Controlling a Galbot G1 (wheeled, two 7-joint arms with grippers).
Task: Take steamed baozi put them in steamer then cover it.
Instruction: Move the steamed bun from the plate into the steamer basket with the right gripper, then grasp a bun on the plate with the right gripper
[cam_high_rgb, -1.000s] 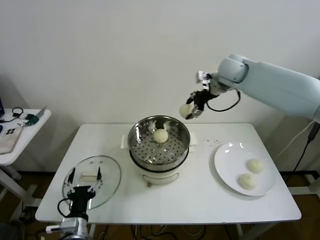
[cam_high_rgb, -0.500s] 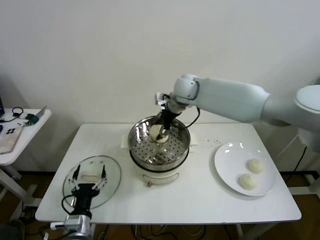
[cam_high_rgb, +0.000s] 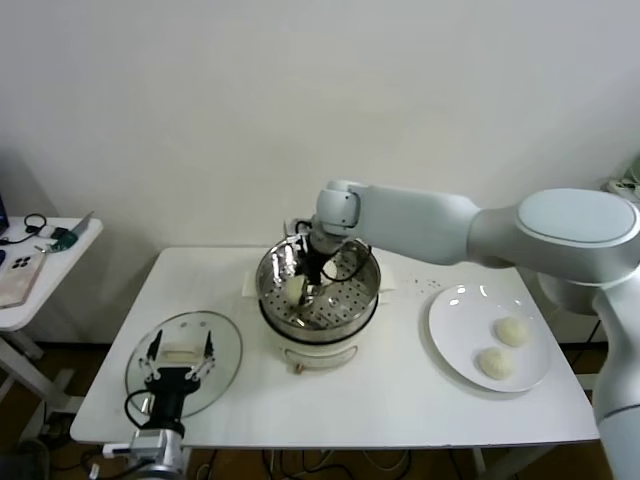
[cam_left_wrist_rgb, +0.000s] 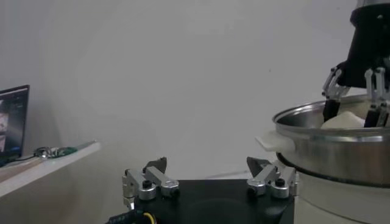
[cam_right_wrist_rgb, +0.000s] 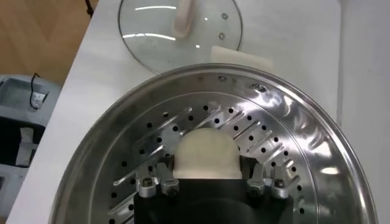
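Since one second ago, our right end effector (cam_high_rgb: 303, 288) has swung from above and behind the steamer (cam_high_rgb: 366, 262) down into the basket, carrying a baozi (cam_right_wrist_rgb: 205, 153) with it. We see that bun now low over the perforated floor, on the side nearer our left arm, with the fingers (cam_right_wrist_rgb: 157, 181) closed against its two sides. The bun seen earlier at the basket's back is now partly hidden behind the arm. Two more buns (cam_high_rgb: 512, 331) lie on the plate (cam_high_rgb: 446, 330) at the right of the worktop (cam_high_rgb: 400, 400). Our left end effector (cam_high_rgb: 178, 378) hovers open over the near part of the cover (cam_high_rgb: 220, 345), which lies flat at front left.
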